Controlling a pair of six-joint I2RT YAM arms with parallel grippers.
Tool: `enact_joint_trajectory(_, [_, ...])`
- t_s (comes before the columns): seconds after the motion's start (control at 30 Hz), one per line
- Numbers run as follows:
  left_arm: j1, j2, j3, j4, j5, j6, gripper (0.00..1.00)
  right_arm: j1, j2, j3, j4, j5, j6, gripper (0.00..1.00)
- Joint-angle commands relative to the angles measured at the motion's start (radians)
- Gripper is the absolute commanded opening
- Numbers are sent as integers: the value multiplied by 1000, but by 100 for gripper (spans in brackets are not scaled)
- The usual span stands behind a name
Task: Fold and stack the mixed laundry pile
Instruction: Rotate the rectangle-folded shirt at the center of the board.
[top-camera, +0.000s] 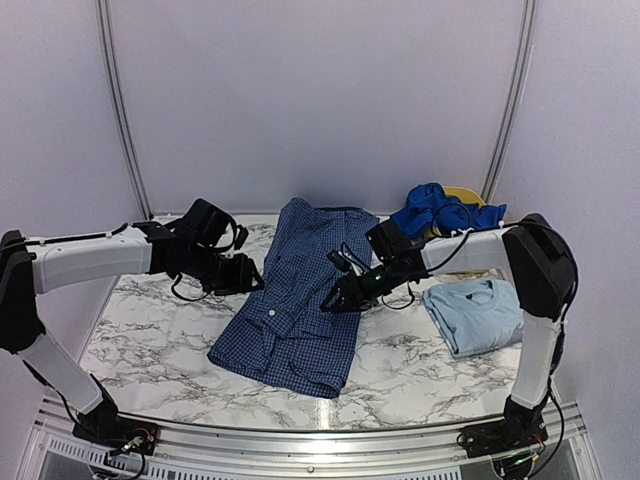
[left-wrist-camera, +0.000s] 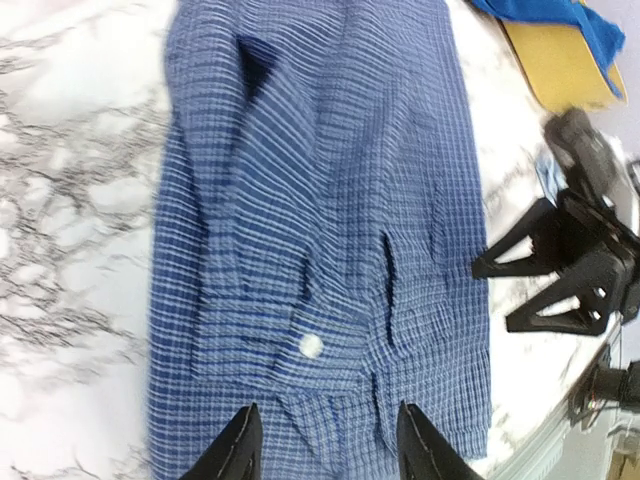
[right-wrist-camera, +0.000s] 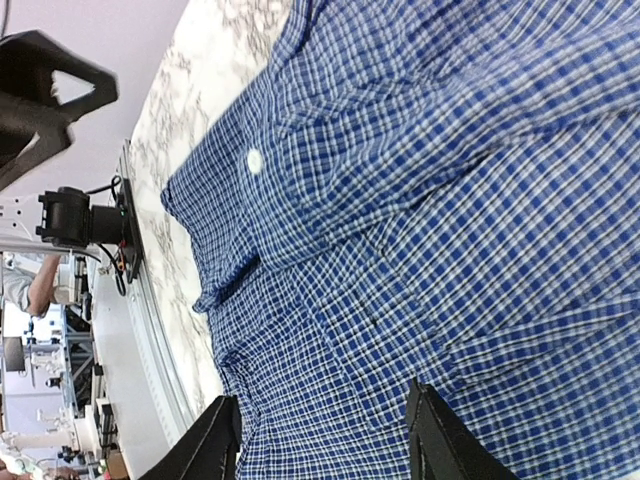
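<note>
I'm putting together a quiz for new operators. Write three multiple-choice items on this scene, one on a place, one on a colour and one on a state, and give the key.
1. Where does the folded pale blue T-shirt lie?
A) on the table, right of the checked shirt
B) on top of the checked shirt
C) inside the basket

2. What colour is the garment heaped on the yellow basket?
A) white
B) royal blue
C) red

3. How are the right arm's fingers?
A) shut on the T-shirt
B) shut on a sleeve
C) open over the checked shirt

Key:
1 A: the top view shows it flat on the table beside the shirt.
2 B: the heap at the back right is royal blue.
3 C: the right wrist view shows both fingers apart, gripping nothing.
</note>
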Motion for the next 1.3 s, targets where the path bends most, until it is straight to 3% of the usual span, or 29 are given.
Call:
enact_joint_trajectory(0.0, [79,25,-34,42,40,-59,46,-21,-12,17,44,8,42,53])
enact_joint_trajectory(0.2, [164,125,20,89,25,-55,41,-22,36,58,81,-5,82,53])
enact_joint_trajectory(0.4, [235,282,140,52,26,3,45,-22,90,61,15,11,45,53])
enact_joint_trajectory(0.57, [232,249,28,32,72,51,53,-22,135,36,-31,27,1,53])
enact_joint_trajectory(0.67, [210,203,-69,35,116,60,52,-25,156,27,-58,37,-13,53])
enact_joint_trajectory(0.77, [160,165,-135,36,141,59,45,-46,170,18,-82,53,-22,53])
enact_joint_trajectory(1.03, [71,5,-291,35,192,-45,9,-118,106,-12,-193,94,-130,52])
enact_joint_trajectory(1.1, [27,-26,-301,29,231,-38,6,-140,98,-22,-209,100,-159,52])
enact_joint_trajectory(1.13, [7,-45,-297,20,237,-32,8,-148,92,-22,-216,109,-177,53])
enact_joint_trajectory(1.27, [19,-123,-260,20,134,-19,35,-154,28,11,-231,134,-194,53])
